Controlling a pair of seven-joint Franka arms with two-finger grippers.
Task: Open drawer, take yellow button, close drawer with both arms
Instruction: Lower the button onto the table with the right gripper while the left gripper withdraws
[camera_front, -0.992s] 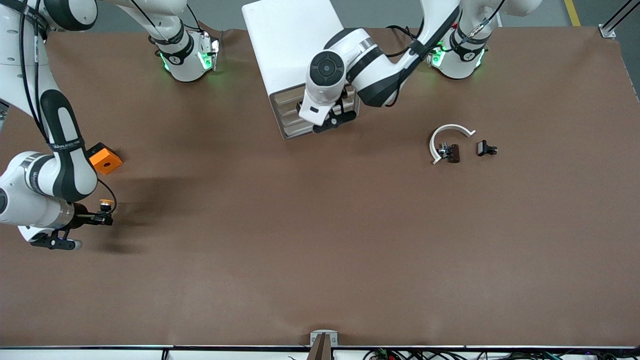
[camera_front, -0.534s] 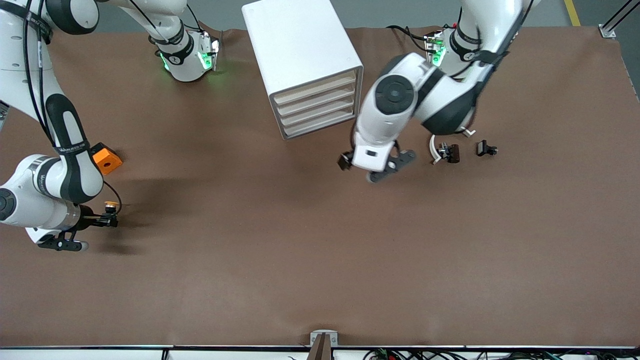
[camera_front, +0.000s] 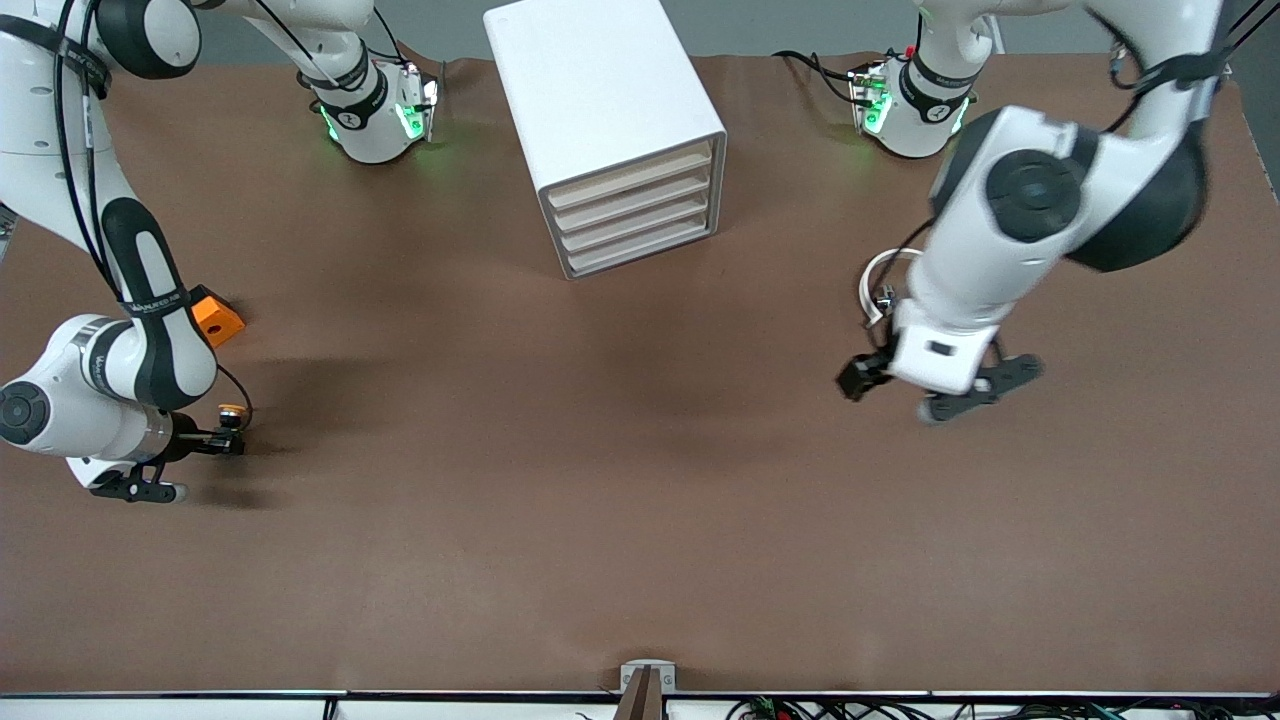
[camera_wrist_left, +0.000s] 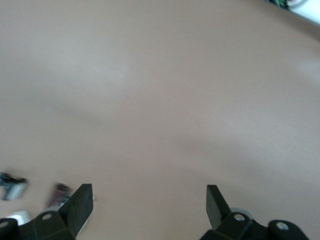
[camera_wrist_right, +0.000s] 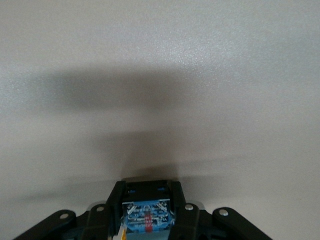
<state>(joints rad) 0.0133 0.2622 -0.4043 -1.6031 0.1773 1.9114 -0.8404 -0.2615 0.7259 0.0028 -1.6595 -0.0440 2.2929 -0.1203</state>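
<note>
Over matte brown tabletop (camera_front: 600, 480), right gripper (camera_front: 228, 443) pinches the round-capped button (camera_front: 231, 411); left gripper (camera_wrist_left: 149, 202) jaws gape, empty.

bare table (camera_front: 620, 480) before the drawer cabinet (camera_front: 610, 130)

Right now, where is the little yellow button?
The button is pinched in the right gripper over the right arm's end of the table, a little nearer the front camera than the orange block.

glossy white arms (camera_front: 1010, 230), black joint bands, green base lights, black cables
</note>
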